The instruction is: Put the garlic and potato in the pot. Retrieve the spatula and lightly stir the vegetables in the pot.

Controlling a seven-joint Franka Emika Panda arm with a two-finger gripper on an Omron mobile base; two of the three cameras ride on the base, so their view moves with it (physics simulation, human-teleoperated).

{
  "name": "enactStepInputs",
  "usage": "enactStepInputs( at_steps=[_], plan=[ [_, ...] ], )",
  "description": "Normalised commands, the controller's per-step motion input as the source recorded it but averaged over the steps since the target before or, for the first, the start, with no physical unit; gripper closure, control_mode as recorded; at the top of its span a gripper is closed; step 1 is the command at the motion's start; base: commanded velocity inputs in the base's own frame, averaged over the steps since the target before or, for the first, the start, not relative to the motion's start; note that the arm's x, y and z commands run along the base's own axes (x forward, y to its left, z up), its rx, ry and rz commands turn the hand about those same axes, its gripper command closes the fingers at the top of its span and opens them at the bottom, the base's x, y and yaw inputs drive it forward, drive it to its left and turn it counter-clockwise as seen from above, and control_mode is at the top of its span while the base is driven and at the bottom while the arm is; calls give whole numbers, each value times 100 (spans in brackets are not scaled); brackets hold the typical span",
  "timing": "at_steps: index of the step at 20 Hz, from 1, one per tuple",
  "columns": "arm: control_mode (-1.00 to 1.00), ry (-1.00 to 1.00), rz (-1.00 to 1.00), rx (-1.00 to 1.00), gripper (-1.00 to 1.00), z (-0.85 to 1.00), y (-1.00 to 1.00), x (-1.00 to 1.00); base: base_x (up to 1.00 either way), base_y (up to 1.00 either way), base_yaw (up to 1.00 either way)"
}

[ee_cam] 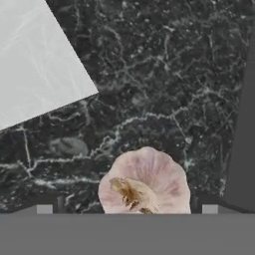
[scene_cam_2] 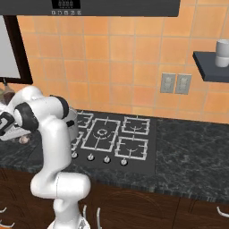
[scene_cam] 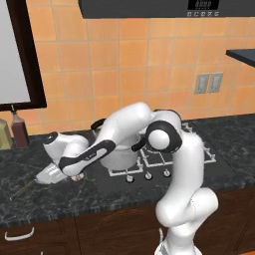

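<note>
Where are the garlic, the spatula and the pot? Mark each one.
garlic (ee_cam: 145, 182): hand view, middle of the bulb.
spatula (ee_cam: 37, 60): hand view, flat of the blade.
pot (scene_cam: 119, 158): left base view, steel side wall.

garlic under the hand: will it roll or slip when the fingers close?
The garlic is a rounded, ribbed bulb lying loose on the counter, so it may roll if nudged off-centre. Its papery-looking skin could slip a little. It looks small, so probably light. The gripper is open around it.
</note>
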Motion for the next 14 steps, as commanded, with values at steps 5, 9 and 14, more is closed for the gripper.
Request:
enactStepInputs(
  at_steps=[5, 9, 14],
  plan=[
    [-100, 0, -19, 0, -100, -6, -55, -10, 0, 0, 0],
    [-100, 0, -13, 0, -100, -6, -64, -12, 0, 0, 0],
    [-100, 0, -2, 15, -100, -34, -13, 1, 0, 0, 0]
  ],
)
